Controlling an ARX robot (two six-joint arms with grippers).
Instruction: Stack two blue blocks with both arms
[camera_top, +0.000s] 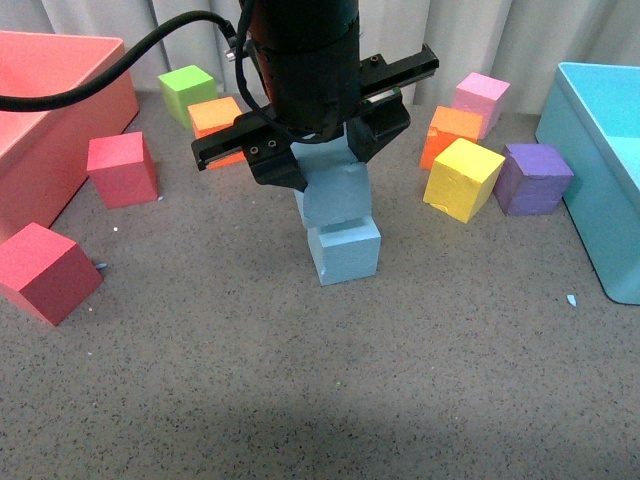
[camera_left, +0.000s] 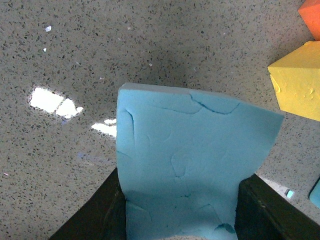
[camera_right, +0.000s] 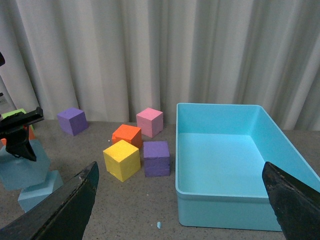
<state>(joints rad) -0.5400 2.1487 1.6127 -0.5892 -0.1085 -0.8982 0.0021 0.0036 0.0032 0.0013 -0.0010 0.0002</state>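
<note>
In the front view one blue block (camera_top: 345, 250) rests on the grey table. The second blue block (camera_top: 335, 192) is held tilted just above it, shifted a little to the left and slightly turned. My left gripper (camera_top: 325, 160) is shut on this upper block from above. The left wrist view shows that cracked blue block (camera_left: 190, 165) squeezed between the black fingers (camera_left: 95, 215). My right gripper (camera_right: 180, 200) is open and holds nothing, off to the right beside the blue bin. From there the two blue blocks (camera_right: 30, 177) show at the far left edge.
A coral bin (camera_top: 50, 110) stands at the left, a large blue bin (camera_top: 600, 150) at the right. Around the blue blocks lie two red cubes (camera_top: 122, 168), a green cube (camera_top: 187, 92), orange cubes (camera_top: 452, 130), a pink cube (camera_top: 481, 98), a yellow cube (camera_top: 463, 178) and a purple cube (camera_top: 535, 178).
</note>
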